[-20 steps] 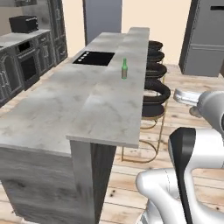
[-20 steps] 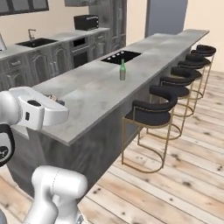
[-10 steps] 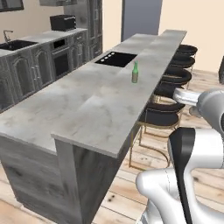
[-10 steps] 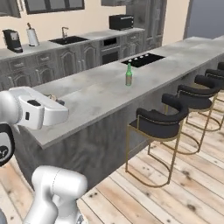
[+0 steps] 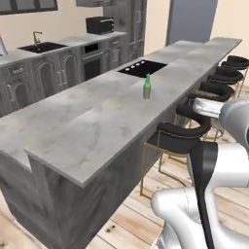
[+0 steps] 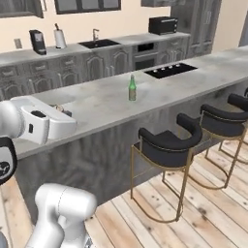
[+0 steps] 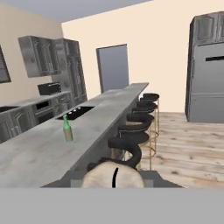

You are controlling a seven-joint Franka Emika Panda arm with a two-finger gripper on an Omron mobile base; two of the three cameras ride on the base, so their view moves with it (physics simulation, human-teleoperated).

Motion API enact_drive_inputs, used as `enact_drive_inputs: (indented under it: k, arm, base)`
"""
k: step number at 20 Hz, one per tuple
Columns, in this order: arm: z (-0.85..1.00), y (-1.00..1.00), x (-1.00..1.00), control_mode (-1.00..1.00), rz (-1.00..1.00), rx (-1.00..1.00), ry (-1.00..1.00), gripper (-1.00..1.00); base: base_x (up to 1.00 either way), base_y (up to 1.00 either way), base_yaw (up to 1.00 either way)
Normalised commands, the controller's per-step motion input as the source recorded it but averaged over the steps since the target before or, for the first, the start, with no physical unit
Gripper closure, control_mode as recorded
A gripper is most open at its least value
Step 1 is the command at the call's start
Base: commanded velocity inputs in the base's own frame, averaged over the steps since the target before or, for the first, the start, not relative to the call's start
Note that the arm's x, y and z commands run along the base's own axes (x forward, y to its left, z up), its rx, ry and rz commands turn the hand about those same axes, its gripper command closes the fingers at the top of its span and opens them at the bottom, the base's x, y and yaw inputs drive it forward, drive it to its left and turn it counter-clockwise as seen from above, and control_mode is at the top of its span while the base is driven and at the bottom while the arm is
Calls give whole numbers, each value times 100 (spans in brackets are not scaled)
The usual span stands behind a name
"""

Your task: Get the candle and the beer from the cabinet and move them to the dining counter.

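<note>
The beer [image 5: 147,87], a slim green bottle with a tan label, stands upright on the pale marble dining counter [image 5: 82,126] near the black cooktop; it also shows as the beer [image 6: 131,88] and the beer [image 7: 67,129]. My gripper [image 7: 114,168] is shut on the candle [image 7: 103,179], a tan cylinder seen from above with a dark wick. From the right base camera the gripper [image 6: 64,111] hangs at the counter's near end, well short of the bottle. Dark wall cabinets [image 7: 37,54] hang at the back; I cannot tell which is the task's cabinet.
Black bar stools [image 6: 167,143] with gold legs line the dining counter's front. A cooktop [image 5: 142,68] is set into its top. The wall counter carries a sink [image 6: 99,43], microwave [image 6: 162,24], coffee machine [image 6: 37,41] and paper-towel roll [image 6: 59,38]. A tall fridge [image 7: 205,70] stands right. The wooden floor is open.
The base has driven and turned, so the whole scene has shifted and the counter is now seen more from its stool side. The beer stays put on the counter. The gripper stays shut.
</note>
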Motion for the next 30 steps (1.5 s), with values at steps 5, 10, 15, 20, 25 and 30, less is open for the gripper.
enact_drive_inputs:
  k: [5, 10, 15, 20, 25, 30]
  arm:
    - [0, 0, 0, 100, 0, 0, 0, 100]
    - [0, 0, 0, 100, 0, 0, 0, 100]
    - [0, 0, 0, 100, 0, 0, 0, 100]
    - [0, 0, 0, 100, 0, 0, 0, 100]
    - [0, 0, 0, 100, 0, 0, 0, 100]
    - [0, 0, 0, 100, 0, 0, 0, 100]
  base:
    - [25, -88, 37]
    - [20, -91, 36]
    - [13, -96, 35]
    - [7, -98, 34]
    - [7, -99, 35]
    - [11, -96, 36]
